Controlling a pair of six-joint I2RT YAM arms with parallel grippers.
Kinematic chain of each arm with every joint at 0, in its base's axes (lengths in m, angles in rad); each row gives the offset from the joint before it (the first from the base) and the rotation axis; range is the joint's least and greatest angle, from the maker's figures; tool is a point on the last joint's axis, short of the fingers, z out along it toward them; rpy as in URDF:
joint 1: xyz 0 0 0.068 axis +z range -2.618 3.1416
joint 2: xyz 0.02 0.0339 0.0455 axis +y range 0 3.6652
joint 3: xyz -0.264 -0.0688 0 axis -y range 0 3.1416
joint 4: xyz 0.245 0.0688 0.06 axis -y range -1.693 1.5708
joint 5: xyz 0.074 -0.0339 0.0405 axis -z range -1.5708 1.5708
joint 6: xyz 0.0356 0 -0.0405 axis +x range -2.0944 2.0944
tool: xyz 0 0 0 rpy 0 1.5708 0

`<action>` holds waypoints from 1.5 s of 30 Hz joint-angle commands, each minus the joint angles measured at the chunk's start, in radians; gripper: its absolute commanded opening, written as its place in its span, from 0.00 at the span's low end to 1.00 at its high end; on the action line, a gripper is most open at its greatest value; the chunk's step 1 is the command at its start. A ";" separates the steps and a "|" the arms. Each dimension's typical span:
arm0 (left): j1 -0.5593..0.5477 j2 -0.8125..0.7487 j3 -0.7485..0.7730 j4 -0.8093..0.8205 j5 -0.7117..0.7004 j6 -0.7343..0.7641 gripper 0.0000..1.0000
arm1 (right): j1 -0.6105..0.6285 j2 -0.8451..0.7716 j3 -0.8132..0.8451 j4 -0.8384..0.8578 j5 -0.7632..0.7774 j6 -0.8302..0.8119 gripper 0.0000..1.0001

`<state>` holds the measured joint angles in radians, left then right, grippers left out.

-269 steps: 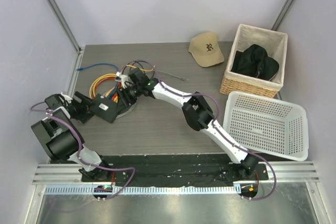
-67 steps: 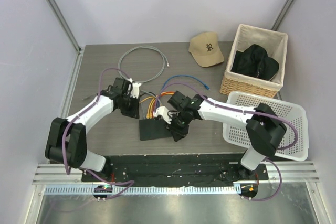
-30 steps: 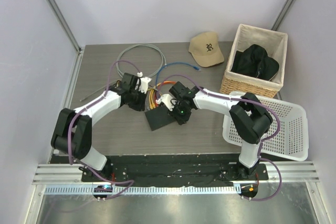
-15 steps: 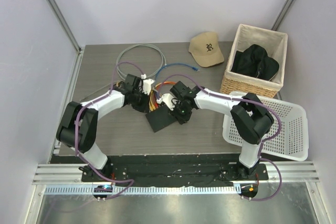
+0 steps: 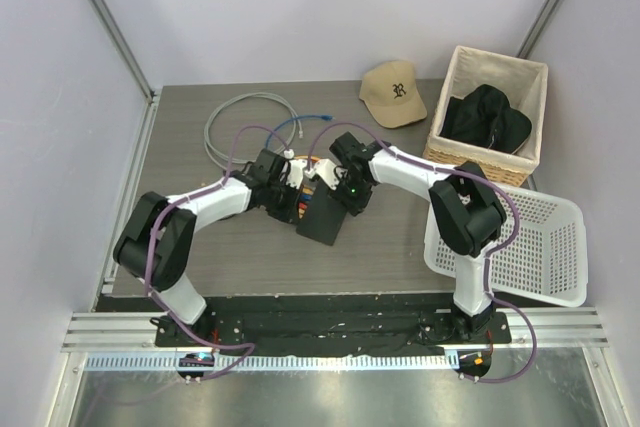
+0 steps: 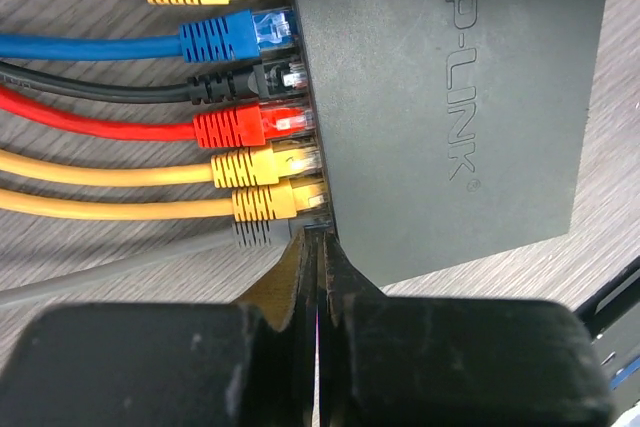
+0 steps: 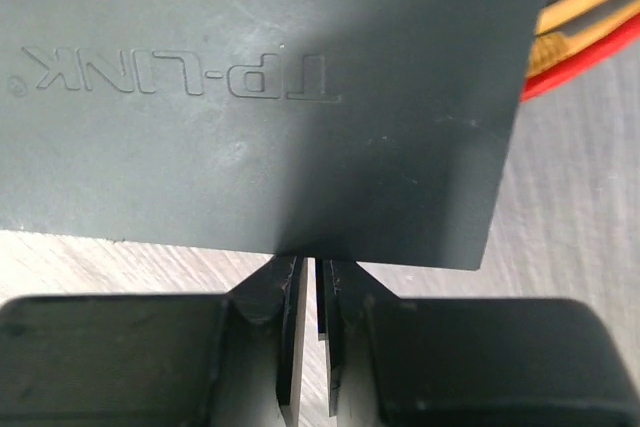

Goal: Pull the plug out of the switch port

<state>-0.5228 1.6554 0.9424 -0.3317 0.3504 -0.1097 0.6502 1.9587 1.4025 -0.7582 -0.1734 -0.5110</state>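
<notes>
The switch, a flat black box, lies on the table between my two grippers. Along its side sit several plugs in a row: yellow, blue, black, red, two more yellow, and a grey plug at the end. My left gripper is shut, its tips at the switch's corner right beside the grey plug; whether they pinch it I cannot tell. From above, the left gripper is at the switch's left. My right gripper touches the opposite edge of the switch, its fingers a narrow slit apart with nothing between them.
A grey cable coil and a blue cable lie behind the arms. A tan cap sits at the back. At the right stand a wicker basket holding a black garment and a white plastic basket.
The switch has slid and turned toward the back right with both grippers following it. The grey coil and blue cable have shifted left. The right fingers have parted slightly.
</notes>
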 commanded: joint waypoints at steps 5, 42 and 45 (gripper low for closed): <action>-0.106 0.000 0.015 0.014 0.145 0.051 0.01 | -0.027 0.025 0.108 0.172 0.017 0.040 0.17; 0.038 0.106 0.223 -0.130 0.009 -0.002 0.00 | -0.104 -0.044 -0.007 0.281 0.084 0.585 0.01; 0.023 0.121 0.216 -0.133 0.007 0.002 0.00 | -0.104 -0.004 0.033 0.281 0.081 0.577 0.01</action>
<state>-0.4835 1.7622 1.1713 -0.4774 0.3363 -0.0998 0.5430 1.9190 1.3582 -0.5312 -0.0723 0.0521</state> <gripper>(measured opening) 0.013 0.030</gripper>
